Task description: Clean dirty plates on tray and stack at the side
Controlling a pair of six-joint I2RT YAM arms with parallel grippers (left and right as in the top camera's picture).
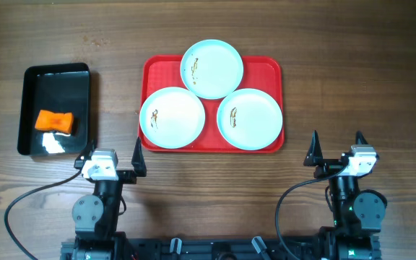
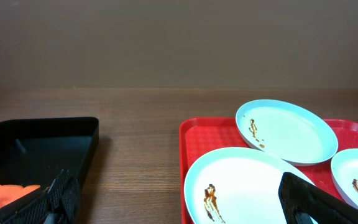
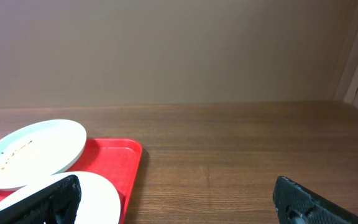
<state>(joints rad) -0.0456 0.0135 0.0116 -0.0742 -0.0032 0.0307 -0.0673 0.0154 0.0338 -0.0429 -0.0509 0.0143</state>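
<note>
- Your left gripper hangs well above the table's near edge with its jaws released and spread wide. Nothing is between them.
- Your right gripper is the same, released and empty, which looks like a ready pose before any reach.
- Straight ahead of the left jaws, and a little toward their inner finger, lies the near-left plate. A brown smear marks its face.
- Ahead of the left jaws on the outer side sits the black bin with an orange sponge in it. It is probably parked there so this arm can fetch the wiper.
- Ahead and inward of the right jaws lies the near-right plate, also smeared.
- Beyond both, between the two grippers' lines, the far plate overhangs the far rim of the red tray. It too is smeared.
- The three plates are packed close in a triangle, so each has a free outer edge for you to grip.
- Outward of the right jaws is bare table, likely the stacking side. No plate is there yet, so I judge that the cleaning has not started.
</note>
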